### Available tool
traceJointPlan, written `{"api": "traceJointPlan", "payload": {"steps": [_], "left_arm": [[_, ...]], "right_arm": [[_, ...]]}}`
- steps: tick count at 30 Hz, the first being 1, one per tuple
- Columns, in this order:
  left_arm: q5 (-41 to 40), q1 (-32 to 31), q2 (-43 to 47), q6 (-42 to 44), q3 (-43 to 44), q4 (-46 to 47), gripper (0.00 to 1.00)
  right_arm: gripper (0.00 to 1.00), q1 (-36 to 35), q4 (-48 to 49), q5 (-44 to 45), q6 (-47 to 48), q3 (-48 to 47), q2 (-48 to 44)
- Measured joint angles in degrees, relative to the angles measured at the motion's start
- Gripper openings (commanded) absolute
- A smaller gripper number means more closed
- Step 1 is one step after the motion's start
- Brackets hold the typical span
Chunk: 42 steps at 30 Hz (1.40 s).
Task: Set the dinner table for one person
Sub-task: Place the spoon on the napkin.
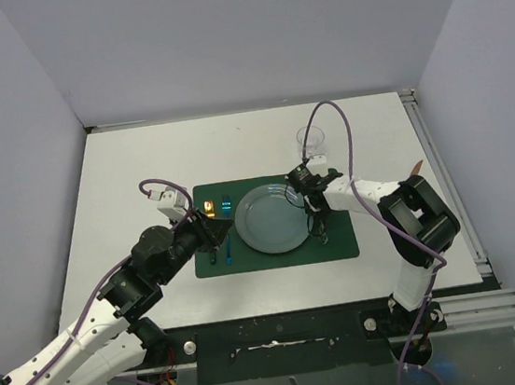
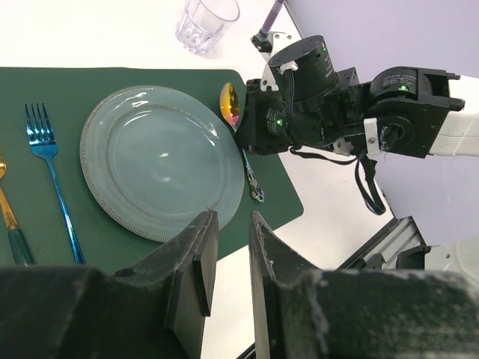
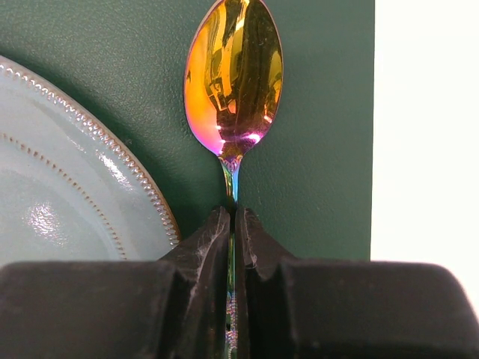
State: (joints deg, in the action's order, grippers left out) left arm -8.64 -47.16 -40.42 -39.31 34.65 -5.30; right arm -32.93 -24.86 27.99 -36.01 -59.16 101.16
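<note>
A grey-blue plate lies in the middle of the dark green placemat on the white dinner table. My right gripper is shut on the thin neck of an iridescent gold spoon. The spoon sits over the placemat just right of the plate's rim. In the left wrist view the spoon bowl lies flat beside the plate. A blue fork lies on the placemat left of the plate. My left gripper hovers over the placemat's left part, open a little, with nothing between its fingers.
A clear drinking glass stands on the table behind the placemat's right corner. A gold utensil with a dark handle lies left of the fork. A metal rail runs along the table's right edge.
</note>
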Motion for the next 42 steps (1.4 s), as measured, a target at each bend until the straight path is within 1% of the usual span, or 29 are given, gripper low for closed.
{"api": "traceJointPlan", "payload": {"steps": [7, 11, 16, 34, 37, 42], "left_arm": [[-0.17, 0.00, 0.00, 0.20, 0.00, -0.02, 0.21], [-0.17, 0.00, 0.00, 0.52, 0.00, -0.04, 0.21], [-0.17, 0.00, 0.00, 0.59, 0.00, -0.04, 0.21], [-0.17, 0.00, -0.04, 0.57, 0.00, -0.04, 0.21], [-0.15, 0.00, -0.35, 0.57, 0.00, -0.02, 0.21], [-0.13, 0.00, -0.94, 0.55, -0.02, 0.00, 0.21]], "right_arm": [[0.01, 0.28, -0.04, -0.07, 0.68, -0.76, 0.74], [0.12, 0.28, -0.04, -0.09, 0.94, -0.81, 0.79], [0.20, 0.28, 0.00, 0.00, 1.09, -0.87, 0.85], [0.20, 0.28, -1.03, -0.28, 1.03, -1.01, 0.35], [0.20, 0.28, -2.60, -0.57, 1.05, -1.77, -0.92], [0.20, 0.28, -4.63, -0.52, 1.09, -3.80, -6.47]]}}
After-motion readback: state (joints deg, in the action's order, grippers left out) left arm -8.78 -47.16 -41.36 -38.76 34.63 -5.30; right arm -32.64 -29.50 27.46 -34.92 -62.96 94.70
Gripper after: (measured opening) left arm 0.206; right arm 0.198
